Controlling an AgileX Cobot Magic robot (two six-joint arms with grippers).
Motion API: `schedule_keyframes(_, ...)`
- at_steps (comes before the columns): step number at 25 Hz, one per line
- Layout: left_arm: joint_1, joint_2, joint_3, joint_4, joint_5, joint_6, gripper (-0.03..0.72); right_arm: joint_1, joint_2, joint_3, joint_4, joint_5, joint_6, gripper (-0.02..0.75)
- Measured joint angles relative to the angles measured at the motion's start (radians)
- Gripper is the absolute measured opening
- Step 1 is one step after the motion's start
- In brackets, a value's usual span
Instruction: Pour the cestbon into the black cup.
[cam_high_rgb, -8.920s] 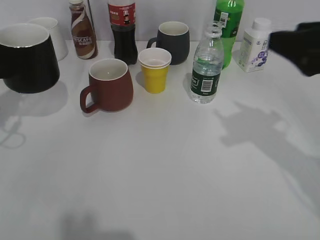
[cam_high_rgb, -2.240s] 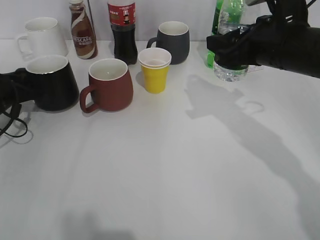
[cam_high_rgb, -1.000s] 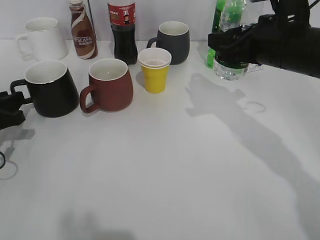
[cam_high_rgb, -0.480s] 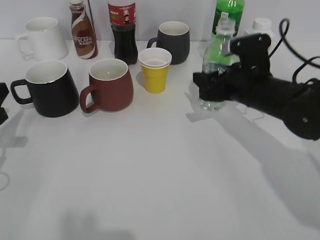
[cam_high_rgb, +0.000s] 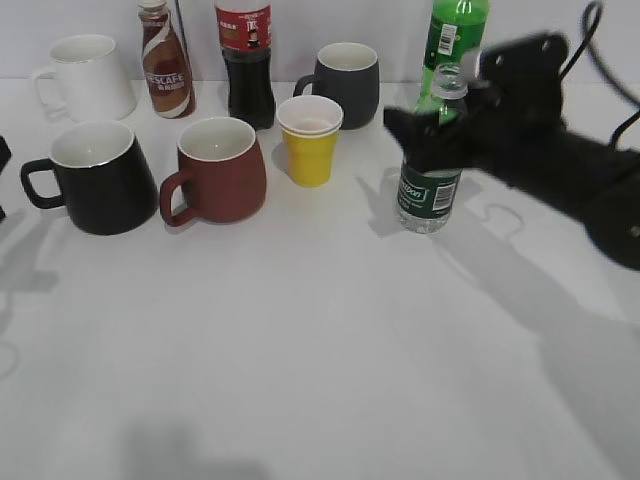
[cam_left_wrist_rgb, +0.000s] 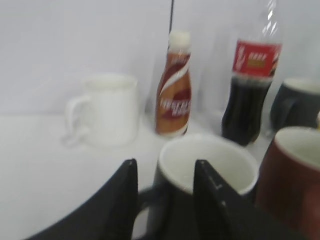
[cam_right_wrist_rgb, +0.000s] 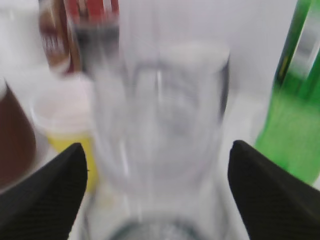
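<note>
Right hand (cam_high_rgb: 437, 140) is open around the cestbon (cam_high_rgb: 432, 160), far from the black cup (cam_high_rgb: 97, 179), so swinging across could clip other mugs.

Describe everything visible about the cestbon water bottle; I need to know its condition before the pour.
The cestbon water bottle is clear ribbed plastic with a dark green label around its lower body and a clear neck at the top. It is upright, right of the yellow paper cup and in front of the green soda bottle. The right gripper surrounds its upper body. Its base touches the table. The right wrist view is too blurred to add detail.
</note>
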Motion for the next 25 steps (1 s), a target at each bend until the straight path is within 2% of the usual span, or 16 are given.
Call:
schedule_keyframes(3,0.0,-0.091,0.001,0.014,0.01,-0.042,0.29,0.0,-0.121,0.0,0.001,0.032,-0.031,0.672)
schedule_keyframes(6,0.0,-0.251,-0.005,0.055,0.162,-0.074,0.29,0.0,-0.307,-0.001,0.0,0.183,-0.039,0.672)
schedule_keyframes(11,-0.004,-0.632,-0.124,0.221,0.767,-0.289,0.294,0.006,-0.611,-0.005,-0.002,0.576,-0.039,0.669)
schedule_keyframes(14,-0.047,-0.876,-0.213,0.247,1.069,-0.344,0.326,0.025,-0.762,-0.006,-0.002,0.812,-0.039,0.664)
schedule_keyframes(20,-0.212,-1.184,-0.374,0.097,1.649,-0.345,0.439,0.146,-1.11,-0.006,0.074,1.291,-0.04,0.652)
schedule_keyframes(22,-0.268,-1.231,-0.424,0.014,1.812,-0.272,0.49,0.17,-1.198,-0.008,0.123,1.461,-0.05,0.649)
schedule_keyframes(25,-0.326,-1.269,-0.486,-0.119,2.026,-0.13,0.526,0.179,-1.321,-0.008,0.194,1.722,-0.092,0.648)
